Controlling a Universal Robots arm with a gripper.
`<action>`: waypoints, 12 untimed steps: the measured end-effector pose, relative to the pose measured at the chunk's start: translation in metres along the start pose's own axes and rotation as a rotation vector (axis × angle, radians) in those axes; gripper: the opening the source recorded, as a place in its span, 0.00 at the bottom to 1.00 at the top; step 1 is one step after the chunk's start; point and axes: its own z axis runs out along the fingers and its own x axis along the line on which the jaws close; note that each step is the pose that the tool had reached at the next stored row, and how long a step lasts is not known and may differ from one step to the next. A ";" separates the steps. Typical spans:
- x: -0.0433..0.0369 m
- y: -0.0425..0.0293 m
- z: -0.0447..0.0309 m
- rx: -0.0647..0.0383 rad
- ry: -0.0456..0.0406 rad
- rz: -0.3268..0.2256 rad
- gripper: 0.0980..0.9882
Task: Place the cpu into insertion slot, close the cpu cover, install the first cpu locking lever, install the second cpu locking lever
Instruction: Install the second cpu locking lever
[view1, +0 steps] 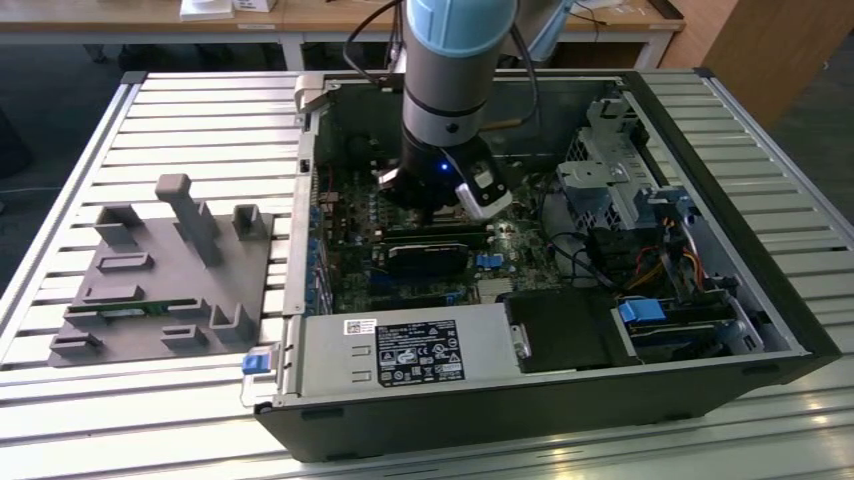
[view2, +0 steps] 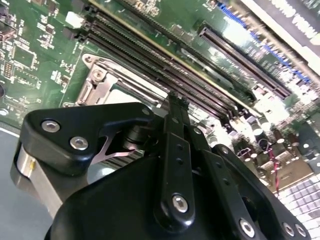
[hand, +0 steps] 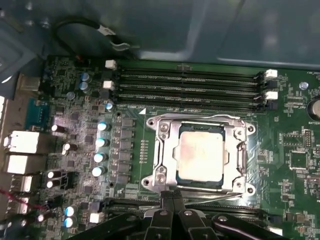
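First wrist view — cpu (hand: 201, 155) just beyond pincer (hand: 173, 196)

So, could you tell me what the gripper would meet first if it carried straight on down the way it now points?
Probably the edge of the cpu cover, closed over the cpu; the gripper hangs just above that side, though depth is hard to judge.

Robotics lab or test workshop. Open desktop computer case (view1: 534, 300) lies on slatted aluminium tabletop (view1: 160, 110), robot arm (view1: 454, 70) reaching inside, grey 3D-printed parts fixture (view1: 167, 280) beside case, wooden desks (view1: 334, 20) behind, bare floor (view1: 814, 100).
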 end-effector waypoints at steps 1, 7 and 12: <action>0.0011 -0.0013 -0.0001 -0.001 0.0002 -0.002 0.01; 0.0050 -0.0056 -0.0006 -0.012 0.0000 -0.004 0.01; 0.0084 -0.0068 0.0008 -0.034 -0.0014 -0.004 0.01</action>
